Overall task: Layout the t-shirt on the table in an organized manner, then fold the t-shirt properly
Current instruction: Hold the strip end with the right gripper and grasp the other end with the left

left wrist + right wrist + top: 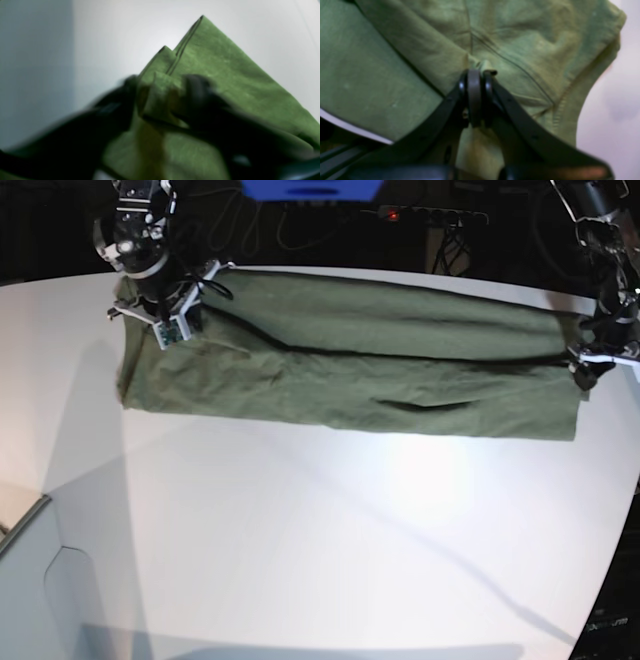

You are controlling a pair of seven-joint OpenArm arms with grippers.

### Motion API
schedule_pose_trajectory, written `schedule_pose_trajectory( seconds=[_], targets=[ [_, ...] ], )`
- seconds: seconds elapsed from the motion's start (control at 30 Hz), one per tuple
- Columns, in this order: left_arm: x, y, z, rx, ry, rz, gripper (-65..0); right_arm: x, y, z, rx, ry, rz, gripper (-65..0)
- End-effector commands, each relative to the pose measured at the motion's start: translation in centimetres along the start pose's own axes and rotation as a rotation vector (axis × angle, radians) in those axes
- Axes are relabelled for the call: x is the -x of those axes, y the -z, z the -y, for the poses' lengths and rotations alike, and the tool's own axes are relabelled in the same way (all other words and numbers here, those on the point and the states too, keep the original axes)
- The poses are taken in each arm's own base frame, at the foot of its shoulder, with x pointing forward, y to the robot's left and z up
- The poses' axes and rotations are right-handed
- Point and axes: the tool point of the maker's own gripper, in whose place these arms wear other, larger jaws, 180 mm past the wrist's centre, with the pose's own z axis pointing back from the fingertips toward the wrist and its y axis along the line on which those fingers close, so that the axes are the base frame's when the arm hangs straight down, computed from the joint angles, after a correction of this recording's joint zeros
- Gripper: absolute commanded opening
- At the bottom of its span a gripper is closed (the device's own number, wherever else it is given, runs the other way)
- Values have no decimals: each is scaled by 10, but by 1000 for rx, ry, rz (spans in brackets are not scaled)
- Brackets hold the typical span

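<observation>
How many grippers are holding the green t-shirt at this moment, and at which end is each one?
1. The right gripper is shut on the t-shirt at its end on the base view's left; the left gripper is open around folded cloth at the opposite end. Nothing else holds it.

t-shirt: olive, stretched long | table: white | lifted? unclear
</observation>
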Motion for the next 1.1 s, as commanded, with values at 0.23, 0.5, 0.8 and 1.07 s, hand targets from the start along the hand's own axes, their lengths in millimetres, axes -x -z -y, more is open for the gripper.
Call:
schedule_pose_trajectory(
  seconds=[0.23, 0.5, 0.8, 1.07],
  targets=[
    [-21, -7, -15, -13, 46, 33, -102, -8, -2, 1, -2, 1, 34, -650],
    [-15, -2, -5, 10, 68, 11, -106, -8, -2, -1, -3, 4, 33, -650],
    [14, 4, 2, 29, 79, -71, -382, -4, -3, 0, 0, 5, 22, -650],
    [26, 10, -23, -24, 48, -126, -586, -4, -3, 1, 1, 1, 18, -650]
  ],
)
